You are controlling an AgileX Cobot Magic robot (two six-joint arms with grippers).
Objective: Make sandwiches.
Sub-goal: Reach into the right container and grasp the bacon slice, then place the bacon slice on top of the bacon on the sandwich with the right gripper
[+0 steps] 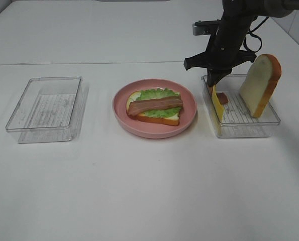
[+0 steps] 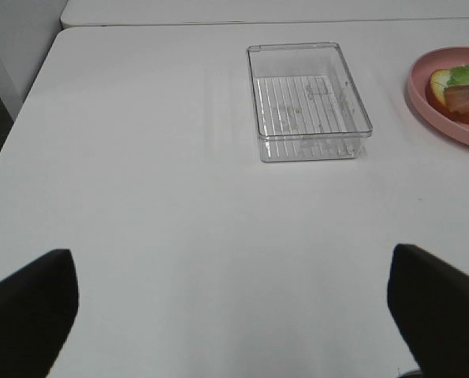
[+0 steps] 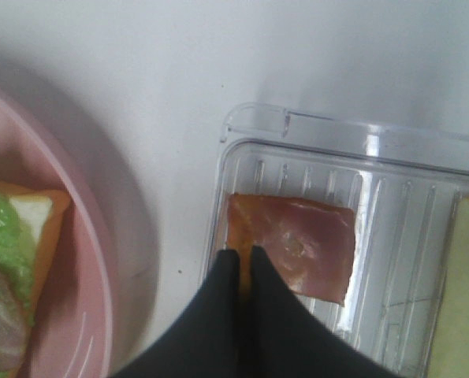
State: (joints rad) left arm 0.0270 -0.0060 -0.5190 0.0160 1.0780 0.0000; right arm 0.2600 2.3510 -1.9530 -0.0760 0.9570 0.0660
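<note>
Clamping shut on the cheese slice [image 1: 218,106] — upright, thin edge up — the right end effector [image 1: 212,89] is working in the tray [image 1: 250,128] just right of the pink plate [image 1: 154,132]; the unfinished sandwich [image 1: 155,106] is lying on that plate, leftward of the grip, while the left end effector [image 2: 234,315] is hanging wide open.

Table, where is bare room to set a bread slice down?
Bare table runs in front of everything, and between the left tray and the pink plate. The left tray holds nothing. Crowded: the right tray, with cheese, bread slice and right hand.
</note>
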